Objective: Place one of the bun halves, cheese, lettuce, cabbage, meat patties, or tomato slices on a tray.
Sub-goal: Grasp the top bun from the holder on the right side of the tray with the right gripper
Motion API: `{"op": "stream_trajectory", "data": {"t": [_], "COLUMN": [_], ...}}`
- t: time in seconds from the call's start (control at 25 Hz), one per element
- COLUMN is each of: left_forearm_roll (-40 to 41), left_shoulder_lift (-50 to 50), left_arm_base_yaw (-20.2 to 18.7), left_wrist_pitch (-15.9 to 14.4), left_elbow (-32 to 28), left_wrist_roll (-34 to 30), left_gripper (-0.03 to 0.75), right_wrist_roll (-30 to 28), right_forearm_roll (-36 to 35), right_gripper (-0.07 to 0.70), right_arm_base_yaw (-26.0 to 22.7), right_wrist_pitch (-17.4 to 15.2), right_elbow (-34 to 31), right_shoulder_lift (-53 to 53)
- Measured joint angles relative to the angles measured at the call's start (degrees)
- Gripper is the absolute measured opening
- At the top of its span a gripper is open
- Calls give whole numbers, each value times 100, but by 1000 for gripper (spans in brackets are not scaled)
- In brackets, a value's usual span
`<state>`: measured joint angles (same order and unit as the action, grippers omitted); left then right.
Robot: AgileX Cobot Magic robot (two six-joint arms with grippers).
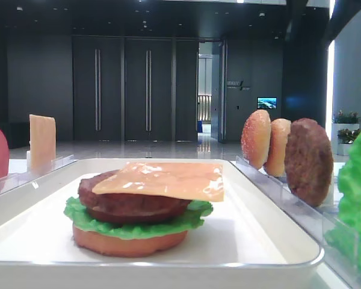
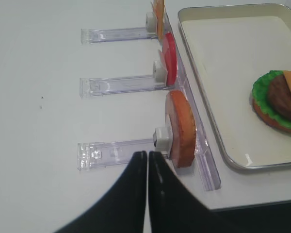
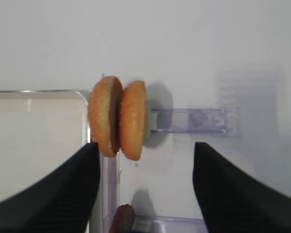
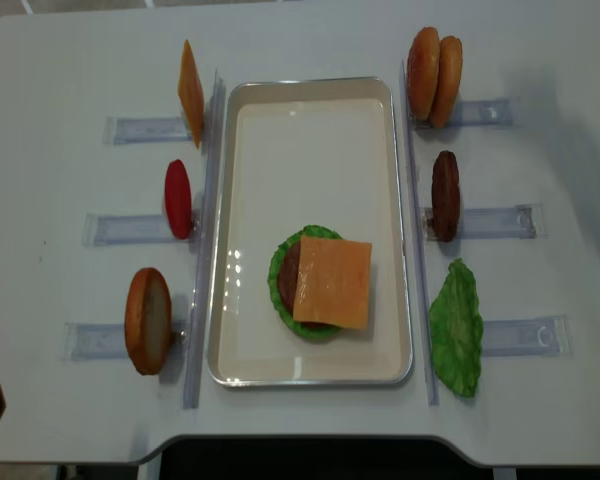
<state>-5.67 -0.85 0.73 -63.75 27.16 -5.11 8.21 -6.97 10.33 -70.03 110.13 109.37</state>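
Glossy orange cheese (image 4: 332,282) caps a grainy patty (image 1: 132,198) and frilly lettuce (image 1: 135,221) on the smooth white tray (image 4: 310,130); left gripper (image 2: 148,160) clenched empty, right gripper (image 3: 145,160) spread wide before two speckled bun halves (image 3: 117,117).

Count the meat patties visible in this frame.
2: one meat patty standing in the middle right rack, one patty in the stack on the tray under cheese. None seem hidden.

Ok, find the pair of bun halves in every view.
Exterior high: bun pair right, standing behind the patty.
Right wrist: centre.
Left wrist: not in it.
Realsense: top right.
Shared landmark: tray.
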Motion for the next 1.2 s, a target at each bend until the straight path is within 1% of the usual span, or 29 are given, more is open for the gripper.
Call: {"op": "stream_trajectory", "data": {"t": [0.12, 0.24, 0.6, 0.76, 0.96, 1.2], "left_forearm_roll": [0, 0, 0, 0, 0, 0], "left_shoulder_lift": [0, 0, 0, 0, 0, 0], "left_arm_base_yaw": [0, 0, 0, 0, 0, 0], "left_wrist_pitch": [0, 0, 0, 0, 0, 0], "left_elbow": [0, 0, 0, 0, 0, 0], "left_wrist_roll": [0, 0, 0, 0, 0, 0], "left_gripper": [0, 0, 0, 0, 0, 0], "right_wrist_roll": [133, 160, 292, 310, 316, 316], "right_forearm_roll": [-6, -12, -24, -25, -36, -36], "right_gripper": [405, 405, 405, 405, 405, 405], "right_arm_base_yaw": [270, 435, 507, 641, 765, 765], "right_wrist_pitch": [35, 199, 662, 836, 865, 853], "right_elbow": [0, 0, 0, 0, 0, 0], "right_shoulder_lift": [0, 0, 0, 52, 315, 590]}}
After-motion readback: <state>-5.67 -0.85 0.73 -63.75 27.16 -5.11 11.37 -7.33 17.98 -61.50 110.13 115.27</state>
